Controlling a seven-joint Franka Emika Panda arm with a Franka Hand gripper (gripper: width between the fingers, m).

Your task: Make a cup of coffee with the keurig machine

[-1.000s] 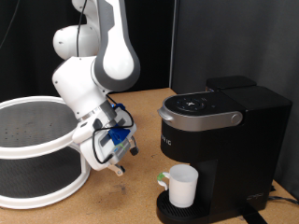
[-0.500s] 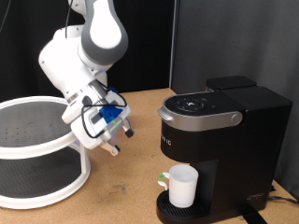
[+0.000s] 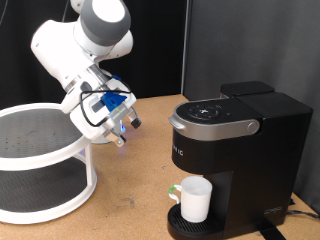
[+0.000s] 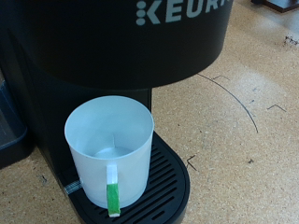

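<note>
The white cup [image 3: 195, 198] stands upright on the round drip tray [image 3: 176, 222] under the spout of the black keurig machine [image 3: 240, 150], whose lid is closed. My gripper [image 3: 122, 134] hangs in the air to the exterior view's left of the machine, well above the table and apart from the cup. Nothing shows between its fingers. In the wrist view the cup [image 4: 107, 149] looks empty, its green-tinged handle [image 4: 113, 198] facing the camera, on the ribbed drip tray [image 4: 170, 185] below the machine's front [image 4: 112, 37]. The fingers do not show in the wrist view.
A white two-tier round rack [image 3: 40, 160] with dark mesh shelves stands at the exterior view's left on the wooden table [image 3: 140, 190]. A black backdrop is behind. Thin dark lines mark the tabletop [image 4: 238, 98] beside the machine.
The arm has swung up and towards the exterior view's left, lifting the gripper away from the table and further from the cup. The cup and machine have not moved.
</note>
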